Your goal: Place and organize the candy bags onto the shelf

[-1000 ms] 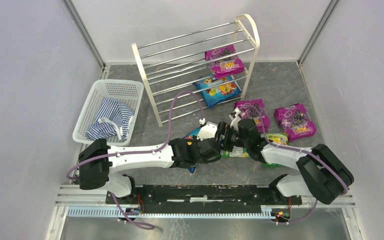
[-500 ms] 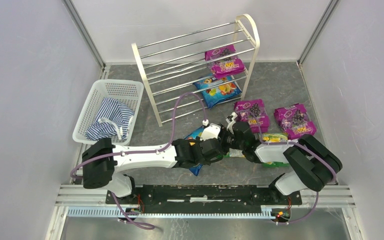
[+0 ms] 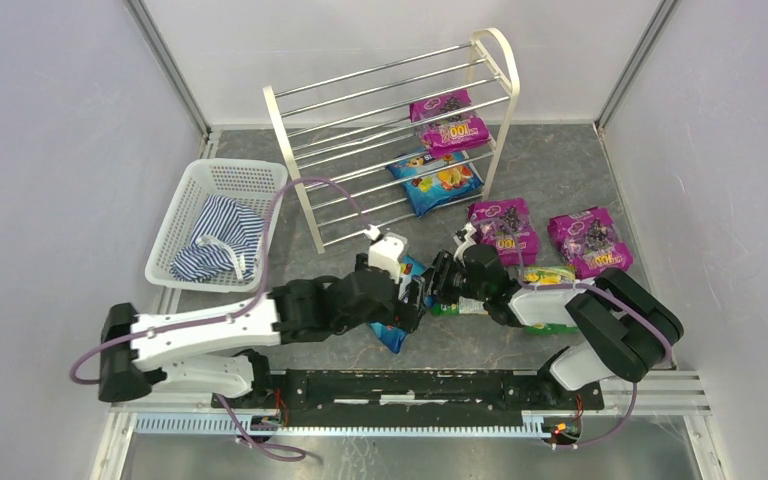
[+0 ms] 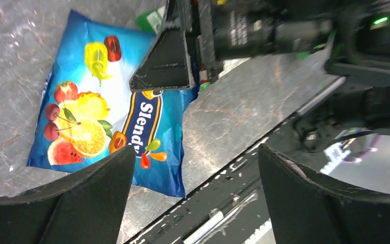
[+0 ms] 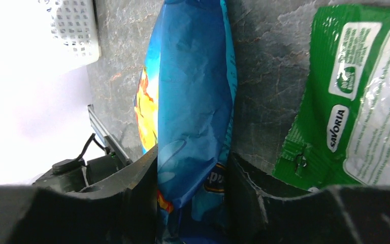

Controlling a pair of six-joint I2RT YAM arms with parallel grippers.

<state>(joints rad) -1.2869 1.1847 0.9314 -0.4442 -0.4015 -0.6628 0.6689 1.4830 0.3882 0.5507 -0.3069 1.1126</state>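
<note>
A blue candy bag with fruit pictures lies on the grey floor in front of the arm bases. My right gripper is closing on its edge, and the pouch stands between both fingers. Just left of it, my left gripper is wide open and holds nothing. The two grippers nearly touch. A green bag lies beside the right fingers. The shelf at the back holds a purple bag and a blue bag. Two purple bags lie on the floor.
A white lattice basket with a striped cloth stands at the left, next to the shelf. The black base rail runs along the near edge. Grey walls close in on both sides.
My left gripper has opened, let go of the blue bag and moved up. My right gripper is closing on that same bag.
</note>
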